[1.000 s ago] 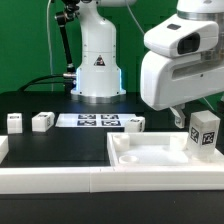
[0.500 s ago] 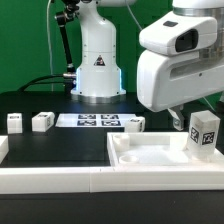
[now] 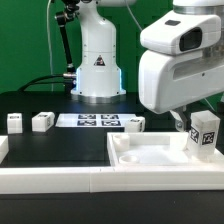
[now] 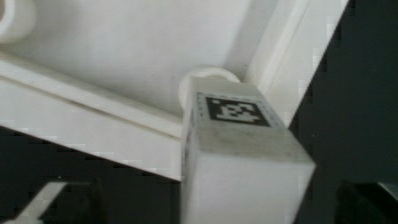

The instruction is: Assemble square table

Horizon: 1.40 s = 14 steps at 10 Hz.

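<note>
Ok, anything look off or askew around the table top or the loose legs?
Nothing stands out. The gripper is open by one leg at the table top's corner; the three loose legs sit apart beside the marker board.

The black table (image 3: 60, 148) carries a white square slab (image 3: 160, 158) with raised rims, lying flat right under the claw (image 3: 197, 122). To the exterior view's left of the claw, 3 small white blocks stand on the black top: the nearest block (image 3: 136, 123) just beside the marker board (image 3: 98, 121), the middle block (image 3: 42, 121) past that board, and the farthest block (image 3: 10, 122) well apart. A long white rail (image 3: 50, 180) edges the front.
</note>
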Motion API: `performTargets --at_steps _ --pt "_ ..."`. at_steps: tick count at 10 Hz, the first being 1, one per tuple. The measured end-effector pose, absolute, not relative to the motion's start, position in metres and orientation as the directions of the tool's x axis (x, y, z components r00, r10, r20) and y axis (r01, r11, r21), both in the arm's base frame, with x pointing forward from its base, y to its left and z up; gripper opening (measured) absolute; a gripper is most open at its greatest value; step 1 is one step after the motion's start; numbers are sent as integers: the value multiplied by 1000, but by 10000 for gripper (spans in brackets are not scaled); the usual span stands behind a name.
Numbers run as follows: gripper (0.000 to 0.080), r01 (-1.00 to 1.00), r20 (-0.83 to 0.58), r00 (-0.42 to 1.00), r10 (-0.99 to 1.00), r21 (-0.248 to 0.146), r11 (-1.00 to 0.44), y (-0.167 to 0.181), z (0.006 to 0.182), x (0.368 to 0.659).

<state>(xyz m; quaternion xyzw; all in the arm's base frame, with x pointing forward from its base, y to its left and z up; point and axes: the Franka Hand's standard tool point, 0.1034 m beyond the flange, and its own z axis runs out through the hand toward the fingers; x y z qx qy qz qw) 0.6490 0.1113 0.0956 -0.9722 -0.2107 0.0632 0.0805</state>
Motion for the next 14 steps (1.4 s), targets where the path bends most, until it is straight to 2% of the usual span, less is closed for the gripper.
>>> performTargets --at_steps 1,2,3,4,5,9,11,14 --pt "649 399 -89 903 420 -183 -898 111 96 649" --pt "557 399 -89 903 420 -183 -898 111 96 649" --pt "374 399 -89 903 420 -183 -898 111 96 649" --pt "374 399 -89 903 420 -183 -898 111 96 649" --pt "288 399 -89 903 420 -183 -898 111 96 649" --pt "288 370 -90 916 390 -181 -911 111 96 649" --pt "288 144 -90 983 158 -149 -978 110 95 648" --pt "289 -105 -71 993 -97 -124 -987 109 95 649"
